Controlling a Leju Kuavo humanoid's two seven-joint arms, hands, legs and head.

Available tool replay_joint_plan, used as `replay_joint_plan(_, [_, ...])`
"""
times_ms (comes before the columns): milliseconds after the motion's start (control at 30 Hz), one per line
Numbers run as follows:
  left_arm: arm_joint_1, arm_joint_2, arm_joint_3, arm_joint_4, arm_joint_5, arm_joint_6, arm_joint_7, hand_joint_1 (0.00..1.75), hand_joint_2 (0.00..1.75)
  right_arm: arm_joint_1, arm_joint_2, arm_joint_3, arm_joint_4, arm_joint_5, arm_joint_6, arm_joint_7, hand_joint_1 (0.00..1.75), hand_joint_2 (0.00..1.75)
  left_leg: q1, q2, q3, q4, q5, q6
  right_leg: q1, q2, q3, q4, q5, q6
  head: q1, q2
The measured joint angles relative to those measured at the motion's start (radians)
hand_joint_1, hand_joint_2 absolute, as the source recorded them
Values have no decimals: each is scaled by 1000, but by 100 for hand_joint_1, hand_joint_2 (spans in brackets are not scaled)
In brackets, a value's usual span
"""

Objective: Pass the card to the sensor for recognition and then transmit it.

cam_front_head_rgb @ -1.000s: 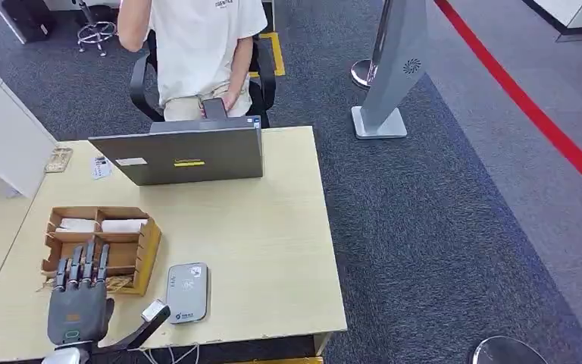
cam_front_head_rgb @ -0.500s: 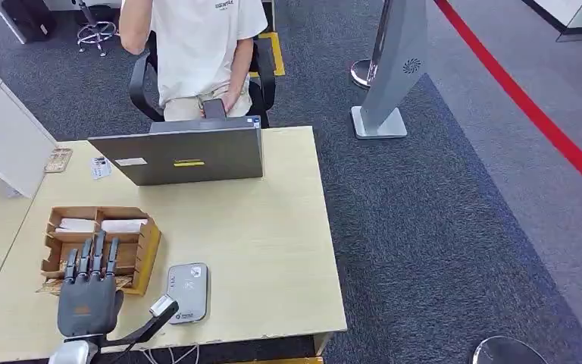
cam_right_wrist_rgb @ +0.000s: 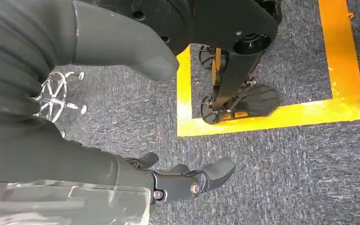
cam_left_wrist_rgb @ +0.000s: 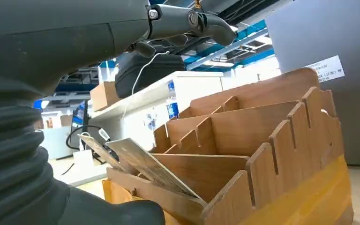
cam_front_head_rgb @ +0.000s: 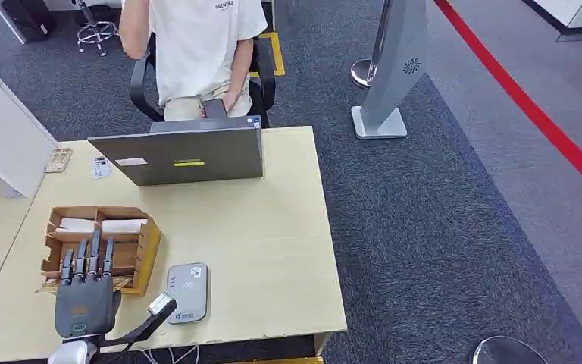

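- Since a half-second ago, we are keeping our left hand [cam_front_head_rgb: 83, 303] almost still over the wooden organizer [cam_front_head_rgb: 145, 254], fingers spread, holding nothing.
- Cards [cam_left_wrist_rgb: 145, 164] are lying slanted in the organizer's near compartment, beside the card reader [cam_front_head_rgb: 188, 292].
- Our right hand [cam_right_wrist_rgb: 122, 51] is hanging over carpet, fingers loosely apart, holding nothing.

Cards [cam_left_wrist_rgb: 143, 161] in wooden organizer [cam_left_wrist_rgb: 262, 154]

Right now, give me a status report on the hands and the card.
Left hand open, over the wooden organizer. Right hand open, hanging over floor. Card not picked, leaning in the organizer. Sensor unobstructed beside it.
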Motion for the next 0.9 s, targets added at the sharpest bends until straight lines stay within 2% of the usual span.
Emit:
replay_joint_plan(200, [0,0,0,0,0,0,3,0,175,0,2,0,0,0,0,0,0,175,0,0,0,0,0,0,0,0,0,0,0,0,0,0])
replay_joint_plan(233, [0,0,0,0,0,-1,3,175,175,0,2,0,0,0,0,0,0,175,0,0,0,0,0,0,0,0,0,0,0,0,0,0])
replay_joint_plan(900, [-1,1,0,0,19,-76,-13,175,175,0,2,0,0,6,-1,-2,0,175,0,0,0,0,0,0,0,0,0,0,0,0,0,0])
